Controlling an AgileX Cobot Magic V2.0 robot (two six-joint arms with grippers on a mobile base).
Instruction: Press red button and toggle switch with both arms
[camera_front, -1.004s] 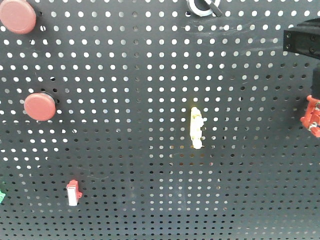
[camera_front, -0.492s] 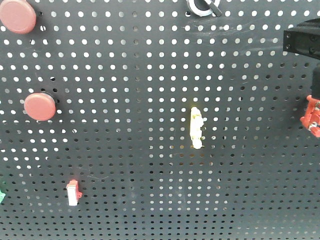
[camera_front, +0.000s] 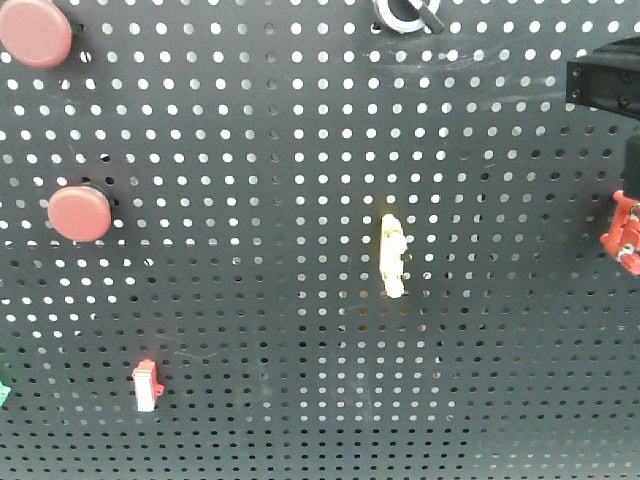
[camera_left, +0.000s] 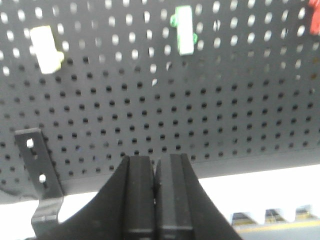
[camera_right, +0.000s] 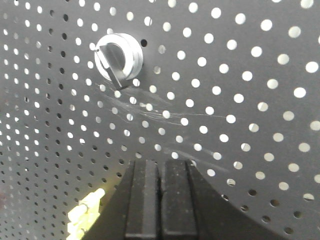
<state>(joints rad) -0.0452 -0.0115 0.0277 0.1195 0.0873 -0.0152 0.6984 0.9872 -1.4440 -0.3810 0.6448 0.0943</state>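
surface: dark pegboard | mounted: 2 red discs, selector sw top edge, yellow lever centre, red/white rocker low-left

No readable text, label, brand or number appeared in any view. The pegboard around the pale yellow lever bore only plain holes.

You're looking at a dark grey pegboard dotted with pale holes. Two dull-red discs: the red button and a smaller red disc. The toggle switch shows a silver-white ring and black bar. Pale yellow lever, red-and-white rocker, both black grippers.
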